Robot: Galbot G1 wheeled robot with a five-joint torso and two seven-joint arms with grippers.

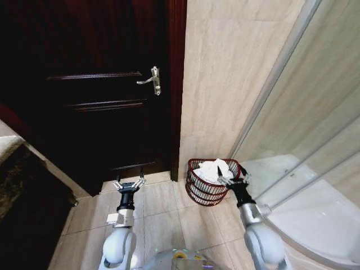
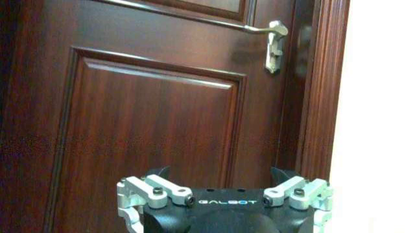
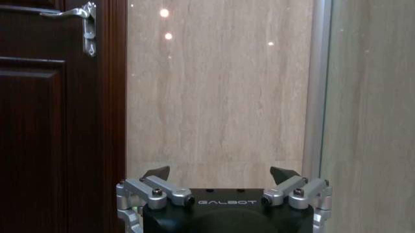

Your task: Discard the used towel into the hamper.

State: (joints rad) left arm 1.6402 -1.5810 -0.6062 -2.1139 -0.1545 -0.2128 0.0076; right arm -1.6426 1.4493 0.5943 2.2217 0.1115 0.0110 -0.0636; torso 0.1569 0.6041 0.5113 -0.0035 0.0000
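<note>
The hamper (image 1: 198, 190), a small round red-brown openwork basket, stands on the floor tiles at the foot of the beige wall. A crumpled white towel (image 1: 214, 169) lies inside it, heaped above the rim. My right gripper (image 1: 234, 179) hovers over the hamper's right rim, open, with nothing between its fingers. My left gripper (image 1: 129, 183) hangs open over the floor tiles in front of the door, well left of the hamper. In the wrist views, the right gripper (image 3: 220, 173) faces the wall and the left gripper (image 2: 220, 173) faces the door.
A dark wooden door (image 1: 107, 84) with a silver lever handle (image 1: 153, 79) stands shut to the left of the hamper. A glass shower enclosure (image 1: 304, 140) with a white base runs along the right. A dark counter edge (image 1: 17, 169) is at far left.
</note>
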